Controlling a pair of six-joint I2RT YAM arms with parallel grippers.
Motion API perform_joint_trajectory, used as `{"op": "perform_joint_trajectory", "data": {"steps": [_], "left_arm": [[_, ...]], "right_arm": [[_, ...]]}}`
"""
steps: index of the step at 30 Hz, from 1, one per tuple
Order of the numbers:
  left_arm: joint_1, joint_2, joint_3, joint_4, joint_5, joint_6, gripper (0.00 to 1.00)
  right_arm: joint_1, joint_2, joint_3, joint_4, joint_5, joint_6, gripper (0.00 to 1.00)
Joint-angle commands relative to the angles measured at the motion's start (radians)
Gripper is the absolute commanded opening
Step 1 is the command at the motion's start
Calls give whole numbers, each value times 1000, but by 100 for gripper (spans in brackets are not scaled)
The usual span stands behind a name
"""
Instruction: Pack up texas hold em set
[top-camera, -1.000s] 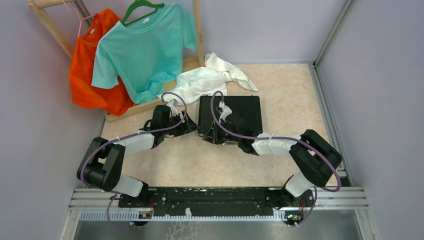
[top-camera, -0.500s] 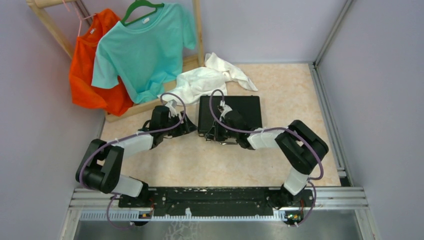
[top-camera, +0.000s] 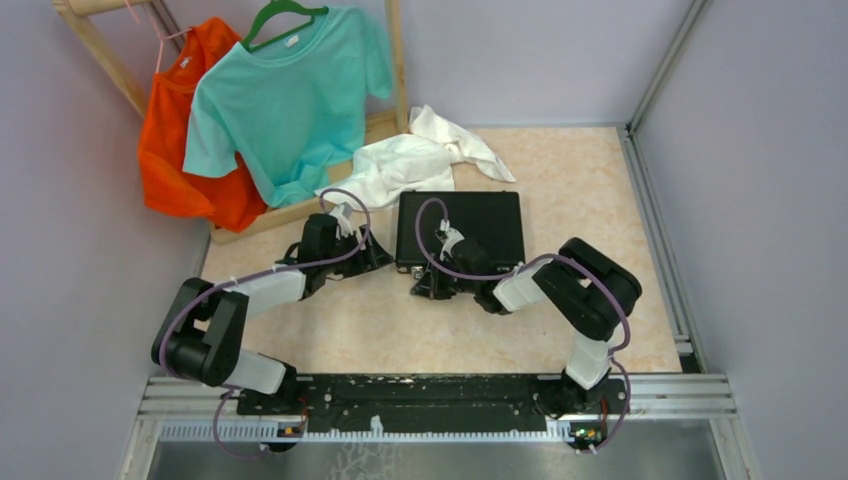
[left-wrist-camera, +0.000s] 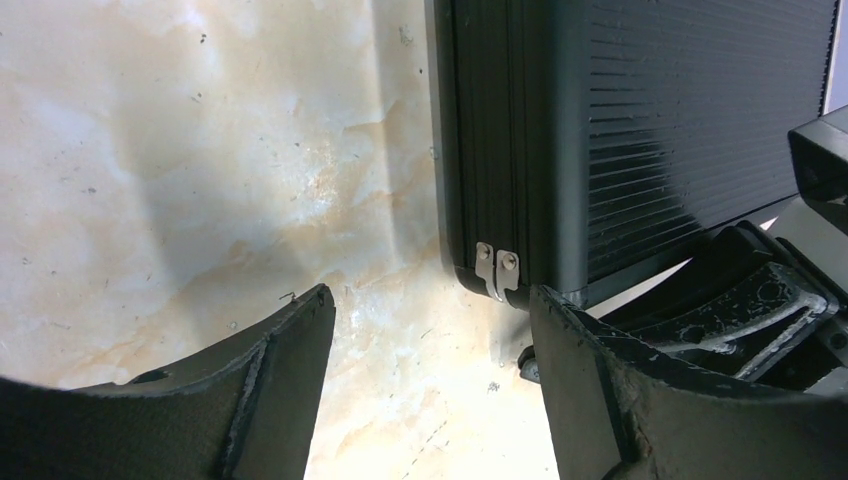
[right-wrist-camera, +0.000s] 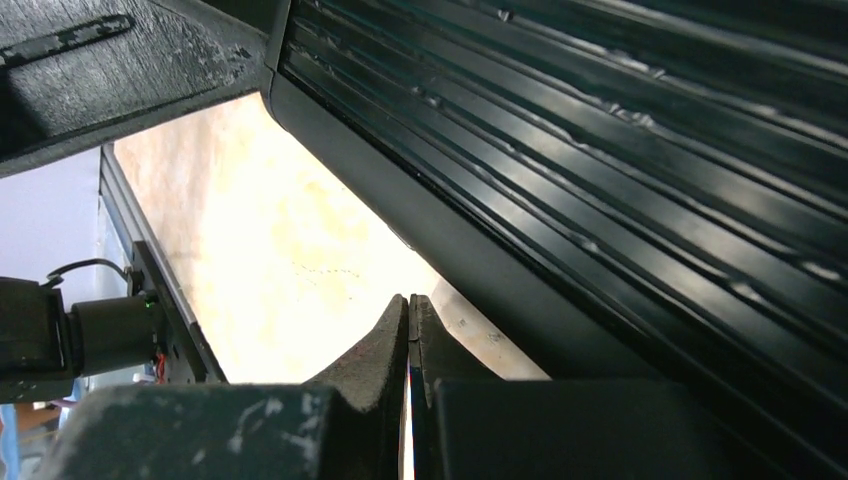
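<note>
One case (top-camera: 470, 222), lid closed, lies flat mid-table (top-camera: 570, 180). Left gripper (left-wrist-camera: 430, 305): fingers apart, empty, beside the case's left near corner. Right gripper (right-wrist-camera: 410, 312): fingers together, at the case's near edge. One cloth (top-camera: 410, 160) lies behind the case.

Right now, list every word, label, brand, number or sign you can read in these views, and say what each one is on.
No text can be read in any view.
Black case: plain ribbed lid, no print or logo showing.
Silver fitting at the case's corner: bare metal, no marking.
White neck tag in the teal shirt: too small to read.
</note>
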Motion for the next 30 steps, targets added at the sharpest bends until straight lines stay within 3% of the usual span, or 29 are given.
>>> {"op": "perform_joint_trajectory", "data": {"steps": [1,4,6,8,11,15,22,30], "left_arm": [[2,-33,-23,20,11,3,77],[2,-93,-46,32,-20,2,79],[2,-138,-68,54,-27,5,88],[2,-177,-89,87,0,21,99],[-1,-229,-109,113,23,24,100],[-3,-296,-115,101,6,44,100],[-4,-398,-126,88,-71,60,100],[-9,-479,-177,90,-130,77,99]], "right_arm": [[2,-39,13,-117,87,3,0],[3,-231,-9,-213,144,-45,0],[3,-349,-6,-316,223,-89,0],[-6,-449,10,-430,313,-134,24],[-75,-530,25,-548,367,-176,48],[-203,-606,19,-635,383,-218,62],[-409,-749,-41,-687,406,-251,62],[-430,-765,-78,-667,362,-253,61]]}}
